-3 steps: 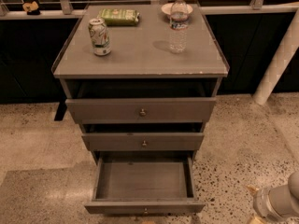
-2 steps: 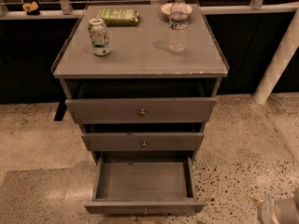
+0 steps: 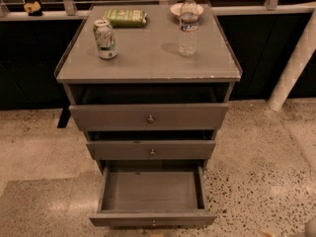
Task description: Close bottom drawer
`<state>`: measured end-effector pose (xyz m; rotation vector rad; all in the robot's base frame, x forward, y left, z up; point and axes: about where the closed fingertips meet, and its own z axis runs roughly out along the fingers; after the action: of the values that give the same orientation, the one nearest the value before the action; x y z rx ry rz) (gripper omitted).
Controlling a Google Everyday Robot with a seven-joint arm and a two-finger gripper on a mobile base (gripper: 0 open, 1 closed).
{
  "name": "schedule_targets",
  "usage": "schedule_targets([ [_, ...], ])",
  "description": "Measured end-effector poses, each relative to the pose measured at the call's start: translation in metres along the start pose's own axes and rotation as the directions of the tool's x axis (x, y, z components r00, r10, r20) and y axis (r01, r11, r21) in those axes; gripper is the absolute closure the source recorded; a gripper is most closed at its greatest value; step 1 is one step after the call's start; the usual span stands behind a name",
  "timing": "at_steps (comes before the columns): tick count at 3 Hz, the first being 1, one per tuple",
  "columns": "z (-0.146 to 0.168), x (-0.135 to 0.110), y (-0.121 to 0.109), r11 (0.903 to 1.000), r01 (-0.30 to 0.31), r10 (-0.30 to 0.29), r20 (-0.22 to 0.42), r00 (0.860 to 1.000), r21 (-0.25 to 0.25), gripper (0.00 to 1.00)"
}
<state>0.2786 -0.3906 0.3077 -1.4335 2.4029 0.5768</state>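
Note:
The bottom drawer is the lowest of three grey-brown drawers in a small cabinet. It is pulled far out, showing its bare box interior, with a small brass knob at the centre of its front near the bottom edge of the camera view. The middle drawer and the top drawer each stand slightly out. My gripper is out of view. Only a grey sliver of my arm shows in the bottom right corner, to the right of the bottom drawer and apart from it.
On the cabinet top stand a soda can, a clear water bottle, a green packet and a small bowl. A white slanted post rises at the right. Speckled floor surrounds the cabinet.
My arm at the bottom right has sunk down and right until almost out of the picture. The drawers and the things on top have not moved.

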Motion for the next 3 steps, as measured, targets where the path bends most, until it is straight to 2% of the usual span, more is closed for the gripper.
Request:
schedule_targets([
  [1,0.066,0.032,-0.015,0.9975,-0.024,0.021,-0.037,0.999,-0.067,0.0],
  [2,0.13,0.036,-0.027,0.9886,-0.001,-0.003,-0.025,1.0,-0.15,0.0],
  [3,0.13,0.036,-0.027,0.9886,0.0,-0.004,-0.025,1.0,-0.151,0.0],
])
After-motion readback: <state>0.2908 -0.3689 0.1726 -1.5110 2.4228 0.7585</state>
